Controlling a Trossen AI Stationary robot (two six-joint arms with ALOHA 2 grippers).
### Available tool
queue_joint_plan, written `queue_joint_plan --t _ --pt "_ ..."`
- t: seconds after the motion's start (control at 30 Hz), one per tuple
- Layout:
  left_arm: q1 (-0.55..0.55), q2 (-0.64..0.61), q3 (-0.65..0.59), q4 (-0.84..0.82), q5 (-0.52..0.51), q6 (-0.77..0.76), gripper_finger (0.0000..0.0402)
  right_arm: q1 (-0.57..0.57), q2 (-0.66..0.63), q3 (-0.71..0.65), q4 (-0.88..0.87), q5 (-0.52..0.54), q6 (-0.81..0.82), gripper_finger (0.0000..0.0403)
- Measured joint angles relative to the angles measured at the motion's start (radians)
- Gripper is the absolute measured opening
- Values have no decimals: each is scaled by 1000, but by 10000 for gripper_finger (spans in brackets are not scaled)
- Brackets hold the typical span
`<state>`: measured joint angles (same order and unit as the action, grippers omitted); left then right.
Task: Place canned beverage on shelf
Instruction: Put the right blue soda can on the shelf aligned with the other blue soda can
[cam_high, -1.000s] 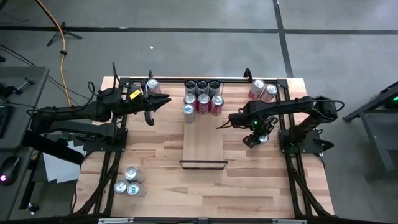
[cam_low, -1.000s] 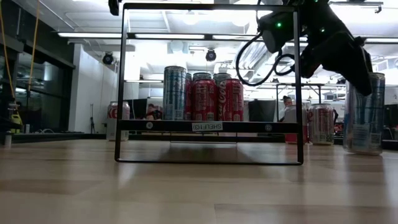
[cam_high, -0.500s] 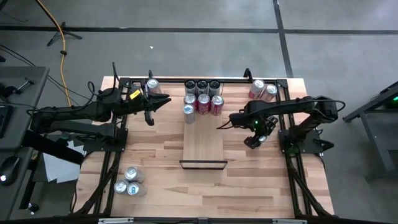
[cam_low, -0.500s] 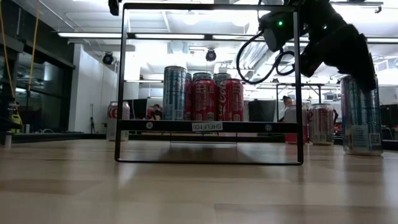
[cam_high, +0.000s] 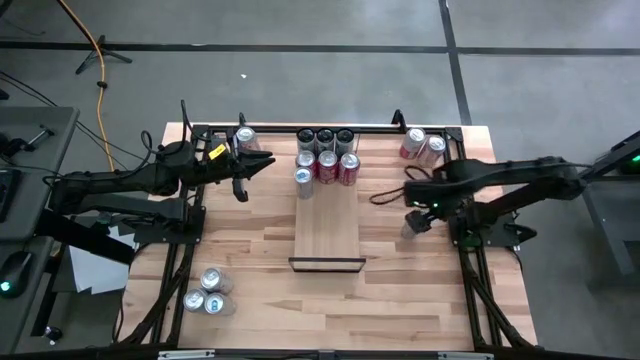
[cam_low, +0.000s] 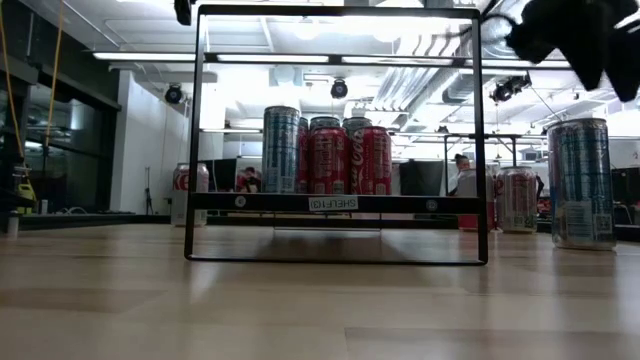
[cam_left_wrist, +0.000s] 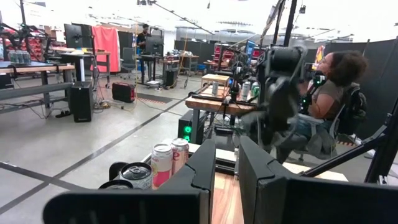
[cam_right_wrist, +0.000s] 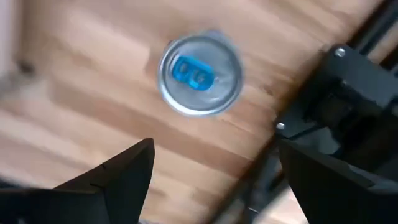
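Note:
The shelf (cam_high: 328, 225) is a pale wood panel at the table's middle, with a black bar at its near end. Several cans (cam_high: 325, 155) stand on its far end and show in the low view as a cluster (cam_low: 328, 150). A silver-blue can (cam_low: 583, 183) stands upright on the tabletop, right of the shelf. My right gripper (cam_right_wrist: 214, 149) hangs open above it, pointing down. It is clear of the can's top (cam_right_wrist: 200, 74), which lies beyond the fingertips. My left gripper (cam_high: 255, 165) waits shut at the far left, held level above the table.
Two cans (cam_high: 422, 146) stand at the far right corner, one can (cam_high: 245, 137) at the far left, and three cans (cam_high: 208, 295) near the left front. A black rail frame (cam_high: 470, 250) runs along the table's sides. A seated person (cam_left_wrist: 329, 99) is beyond the table.
My right gripper has opened and let go of the silver-blue can. It then rose and drew back toward the table's right edge, rolling its wrist. The can stays upright on the same spot on the table.

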<state>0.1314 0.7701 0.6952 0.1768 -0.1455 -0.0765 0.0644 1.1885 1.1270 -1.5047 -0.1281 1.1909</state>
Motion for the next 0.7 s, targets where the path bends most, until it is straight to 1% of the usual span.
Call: queue_joint_plan --t 0.13,0.27,0.4,0.5,0.6,0.7 --pt "0 0 0 0 0 0 17 85 -80 -15 72 148 345 330" --pt "0 0 0 0 0 0 17 169 -103 -46 136 281 569 330" --pt "0 0 0 0 0 0 17 221 -91 -111 178 296 693 330" --pt "0 0 0 0 0 0 17 240 -87 -160 178 301 781 330" --pt "0 0 0 0 0 0 17 250 -87 -177 179 350 860 330" --pt "0 0 0 0 0 0 17 253 -88 -177 208 400 897 330"
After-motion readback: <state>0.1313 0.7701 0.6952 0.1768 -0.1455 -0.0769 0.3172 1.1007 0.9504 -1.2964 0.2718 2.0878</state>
